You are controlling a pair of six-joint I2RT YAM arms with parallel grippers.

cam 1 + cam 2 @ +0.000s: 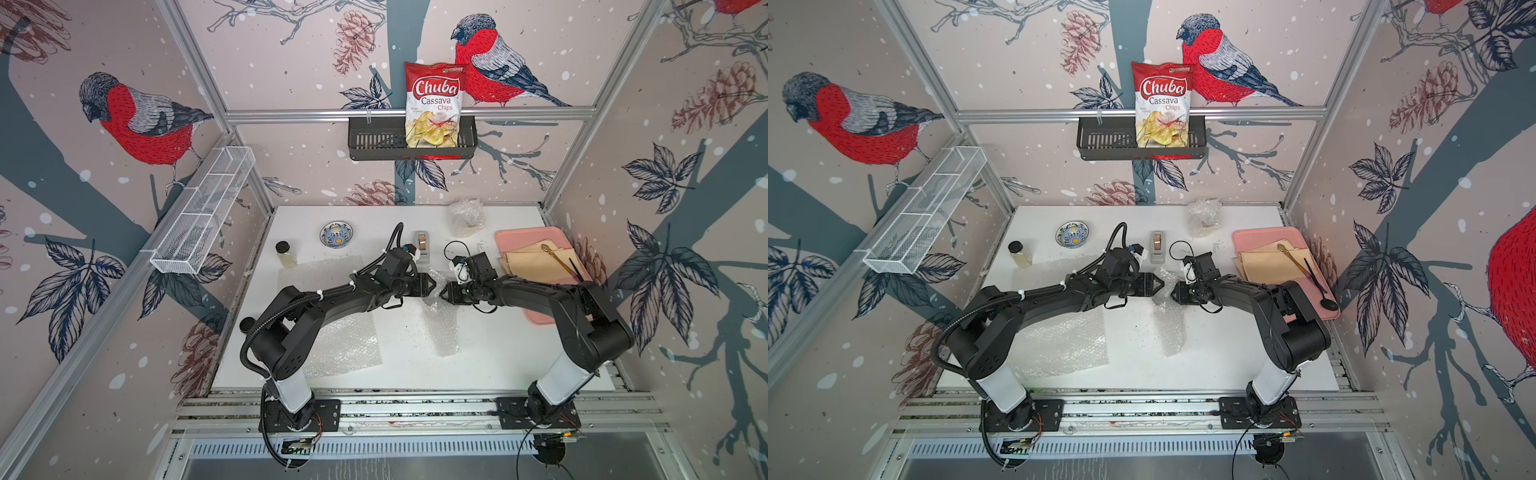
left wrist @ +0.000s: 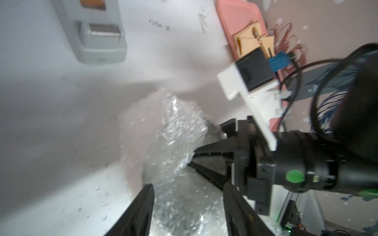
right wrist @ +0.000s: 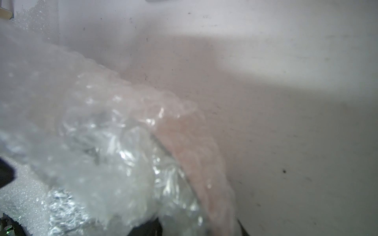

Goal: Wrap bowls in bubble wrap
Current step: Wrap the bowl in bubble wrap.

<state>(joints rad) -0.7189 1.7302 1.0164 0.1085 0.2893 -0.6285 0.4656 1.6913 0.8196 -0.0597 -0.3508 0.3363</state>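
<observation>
Bubble wrap (image 2: pixel 163 132): crumpled bundle on the tabletop, just robot-side of the tape dispenser (image 1: pixel 422 246); probably holds a bowl.
Handling: light, springy, slippery; contents fragile.
Hold: gathered folds, not the bulge.
Right hand (image 1: pixel 442 291): narrow, pinching wrap.
Left hand (image 1: pixel 432 285): jaws apart, empty.

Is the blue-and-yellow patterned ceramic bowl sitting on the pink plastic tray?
No, the bowl rests on the white table near the black-lidded glass jar, well apart from the tray.
</observation>
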